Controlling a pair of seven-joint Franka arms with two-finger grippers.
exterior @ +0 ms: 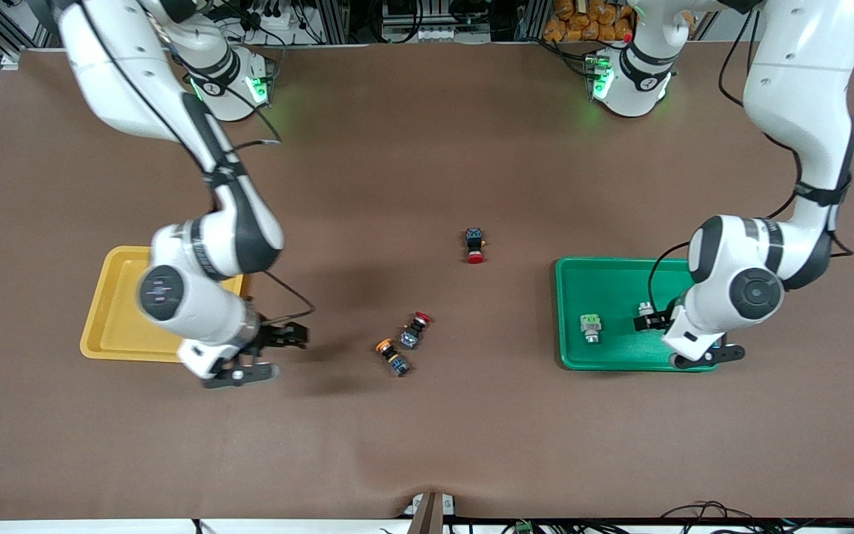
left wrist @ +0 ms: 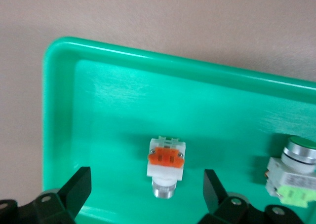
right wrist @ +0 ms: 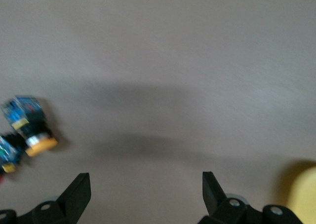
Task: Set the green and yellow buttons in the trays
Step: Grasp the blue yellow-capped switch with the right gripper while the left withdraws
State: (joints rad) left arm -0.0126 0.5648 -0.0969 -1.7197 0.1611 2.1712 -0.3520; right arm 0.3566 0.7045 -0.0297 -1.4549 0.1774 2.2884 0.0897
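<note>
Brown table (exterior: 427, 133) beneath two trays (exterior: 612, 278)

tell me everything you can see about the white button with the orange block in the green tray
The white button with the orange block has a white plastic-looking body, an orange block fixed on one face and a silvery round cap at one end. It lies on its side on the floor of the green tray, apart from the light-green button beside it. The open left gripper hangs over it, fingers either side, not touching.
</note>
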